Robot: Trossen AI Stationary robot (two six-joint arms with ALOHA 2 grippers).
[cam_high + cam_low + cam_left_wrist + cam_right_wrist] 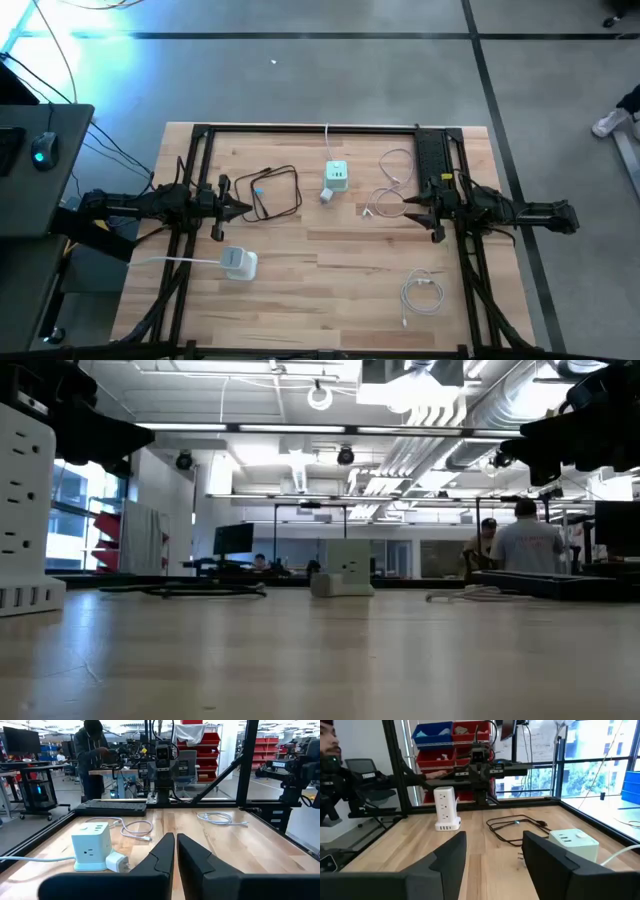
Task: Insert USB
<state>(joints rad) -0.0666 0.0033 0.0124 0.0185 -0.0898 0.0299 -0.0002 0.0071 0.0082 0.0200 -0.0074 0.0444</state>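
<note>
Left gripper [243, 208] at the table's left side, fingers pressed together, holding nothing. Just beyond its tips, toward the table's middle: a black cable [274, 192] lying in a loose loop. Nearer the front edge on that same side: a white power tower [238, 263] with a white cord running off to the left.

Near table centre, toward the back: a green-and-white cube power strip [336, 176] with a row of USB ports on its top face and a small white plug-like piece [327, 196] lying against its front; its own cord runs straight back off the table.

Right of the cube: a white USB cable [392, 186], loosely looped, long axis running roughly back to front, its near end lying just off the right gripper's tips. Right gripper [407, 205] at the table's right side, fingers partly open, empty. Toward the front right: a second white cable [421, 293], coiled, well apart from both grippers.

Count: two arms, two power strips, one black cable, two white cables.

Probably not yet begun: no cable gripped. Right arm clearly nearer the white cable; cube lying between the two grippers, so likely a carry leftward from the right gripper to reach the ports.
</note>
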